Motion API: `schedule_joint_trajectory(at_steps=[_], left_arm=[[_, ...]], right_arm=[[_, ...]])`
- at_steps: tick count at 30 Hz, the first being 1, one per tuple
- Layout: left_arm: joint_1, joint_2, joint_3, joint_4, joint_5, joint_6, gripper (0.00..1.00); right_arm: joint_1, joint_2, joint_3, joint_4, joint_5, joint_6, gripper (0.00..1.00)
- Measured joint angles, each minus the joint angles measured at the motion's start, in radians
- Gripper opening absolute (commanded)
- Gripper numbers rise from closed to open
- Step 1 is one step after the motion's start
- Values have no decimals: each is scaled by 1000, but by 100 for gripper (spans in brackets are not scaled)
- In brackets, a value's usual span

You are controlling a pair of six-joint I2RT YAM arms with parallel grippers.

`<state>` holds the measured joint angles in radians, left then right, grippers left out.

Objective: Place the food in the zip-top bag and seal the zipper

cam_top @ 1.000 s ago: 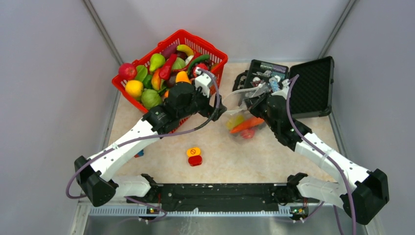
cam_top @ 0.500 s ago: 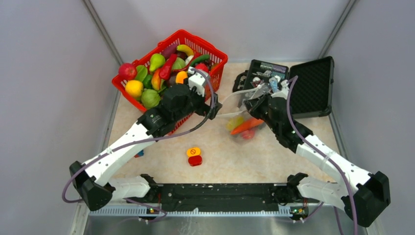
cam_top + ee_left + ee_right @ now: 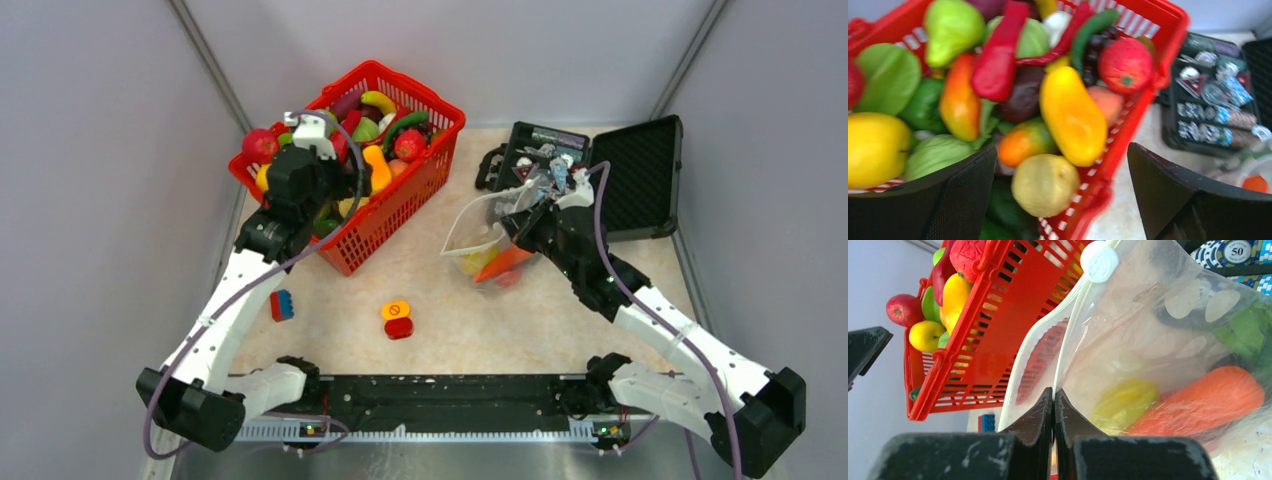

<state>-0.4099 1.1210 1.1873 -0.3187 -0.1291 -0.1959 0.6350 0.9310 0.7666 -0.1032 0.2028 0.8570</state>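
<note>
The bag [image 3: 478, 230] sits on the table [image 3: 440, 340] right of centre, just in front of the open black case [image 3: 640, 180], with its mouth gaping up and to the left. Some of the food [image 3: 495, 262] is already inside. There is an orange carrot [image 3: 1208, 400] with a yellow piece [image 3: 1128, 397] beside it and a small red piece [image 3: 507, 278] low down. Something green [image 3: 1248, 330] shows through the plastic further back. The zipper [image 3: 1066, 335] is unsealed: its two whitish strips are parted, and the round white slider [image 3: 1099, 261] sits at the far end. The right claw [image 3: 1053, 402] is closed tight, pinching the bag's mouth edge where one strip runs down between the fingers. It holds that side of the bag up.

The rest of the food is heaped in the red basket [image 3: 395, 215] at the back left, well apart from the bag. The left claw [image 3: 1062, 150] hovers over that heap with its jaws spread wide, gripping nothing. Under the gap lie a long yellow-orange fruit [image 3: 1073, 115] and a round pale-yellow one [image 3: 1045, 185]. A red apple [image 3: 260, 145] rests at the basket's left corner.

An orange-and-red button block [image 3: 397, 320] lies on the table between the arms. A blue-and-red brick [image 3: 281, 305] sits beside the left arm. The case holds poker chips [image 3: 1238, 250].
</note>
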Motion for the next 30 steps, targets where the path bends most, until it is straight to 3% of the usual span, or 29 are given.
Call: schedule_joint_trajectory(at_steps=[13, 23, 30], left_arm=[[299, 71, 36, -36, 13, -56, 99], [390, 71, 65, -74, -105, -10, 99], [477, 127, 236, -79, -133, 0, 99]], right_arm=[[0, -2, 0, -26, -34, -1, 0], [0, -2, 0, -27, -41, -1, 0], [0, -2, 0, -27, -44, 0, 0]])
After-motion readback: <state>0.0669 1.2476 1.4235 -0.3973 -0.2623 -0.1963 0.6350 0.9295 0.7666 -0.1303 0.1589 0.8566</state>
